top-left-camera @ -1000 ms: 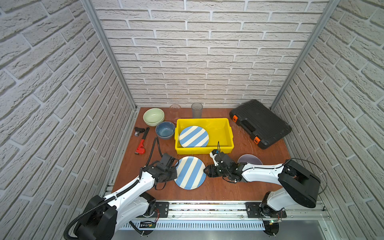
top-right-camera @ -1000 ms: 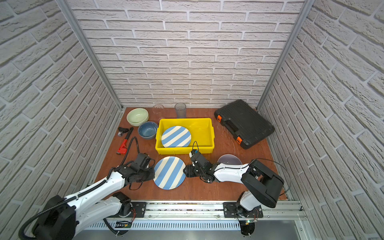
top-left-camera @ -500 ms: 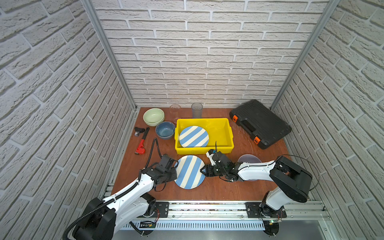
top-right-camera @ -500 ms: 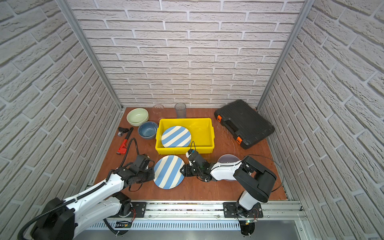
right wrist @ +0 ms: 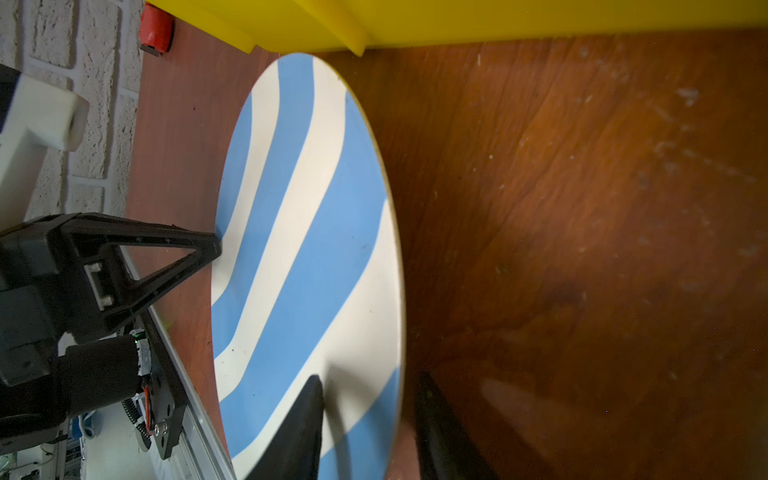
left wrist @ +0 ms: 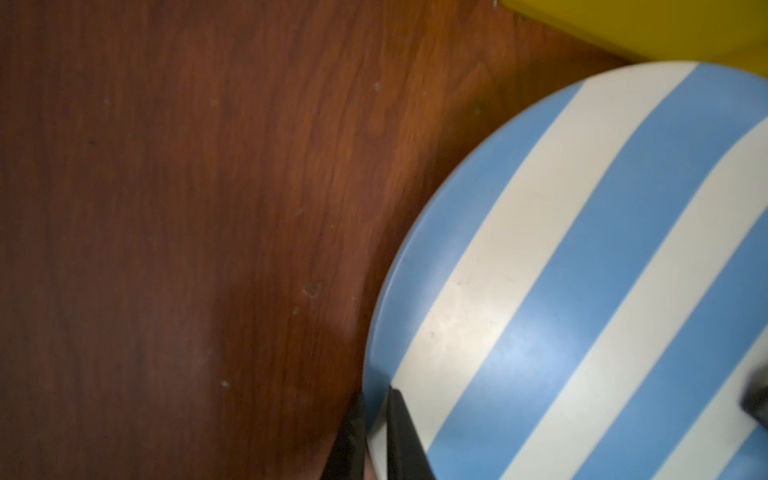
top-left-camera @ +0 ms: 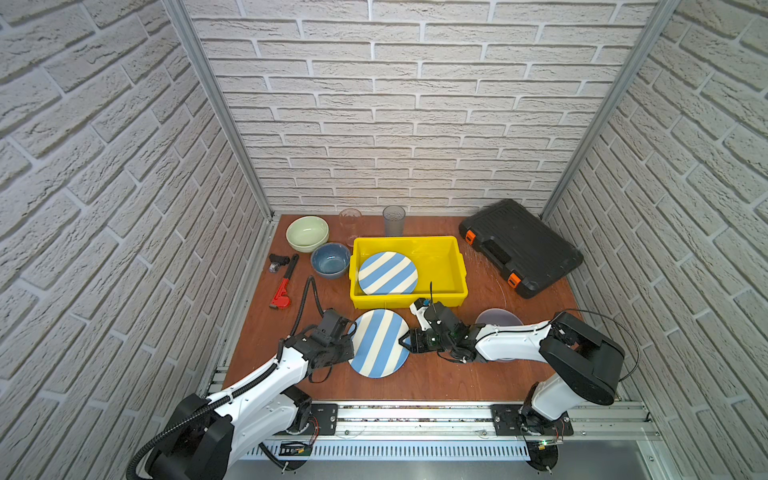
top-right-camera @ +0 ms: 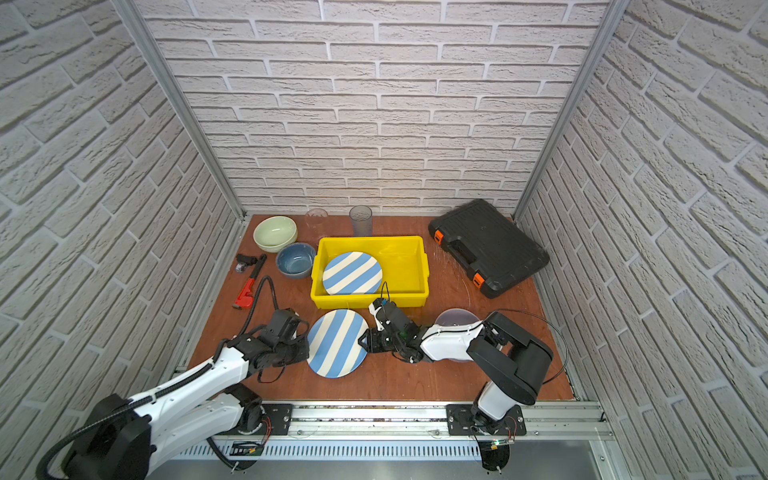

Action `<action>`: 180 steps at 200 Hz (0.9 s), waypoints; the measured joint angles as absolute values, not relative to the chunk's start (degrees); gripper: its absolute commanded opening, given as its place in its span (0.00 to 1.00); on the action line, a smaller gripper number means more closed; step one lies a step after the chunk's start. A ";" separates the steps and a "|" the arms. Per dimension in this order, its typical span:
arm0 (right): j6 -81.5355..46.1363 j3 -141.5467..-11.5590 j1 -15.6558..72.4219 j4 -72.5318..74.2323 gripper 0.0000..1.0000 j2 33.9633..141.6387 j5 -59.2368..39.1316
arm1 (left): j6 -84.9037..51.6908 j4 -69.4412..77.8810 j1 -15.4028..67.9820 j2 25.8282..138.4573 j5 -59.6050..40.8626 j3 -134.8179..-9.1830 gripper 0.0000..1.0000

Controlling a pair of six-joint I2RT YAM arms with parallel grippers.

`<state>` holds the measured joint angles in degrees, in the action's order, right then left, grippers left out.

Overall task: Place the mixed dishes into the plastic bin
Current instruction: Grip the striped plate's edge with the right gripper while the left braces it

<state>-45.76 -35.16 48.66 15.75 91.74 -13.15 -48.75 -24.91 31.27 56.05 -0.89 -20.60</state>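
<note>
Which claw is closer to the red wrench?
Left. The left gripper pinches the rim of the striped plate outside the bin, on the red wrench's side; the right gripper straddles its opposite rim, farther off.

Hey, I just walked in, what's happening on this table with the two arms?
Both arms are on one blue-white striped plate in front of the yellow bin. The left gripper is pinched on its rim; the right gripper straddles the opposite rim, jaws not clamped. A matching striped plate already lies in the bin. The green bowl, blue bowl and both tumblers are outside it.
</note>
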 measured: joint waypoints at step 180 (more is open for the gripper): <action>-47.03 -37.69 48.77 16.67 0.07 88.14 -13.63 | -49.69 -29.67 31.27 50.96 -1.34 -21.17 0.29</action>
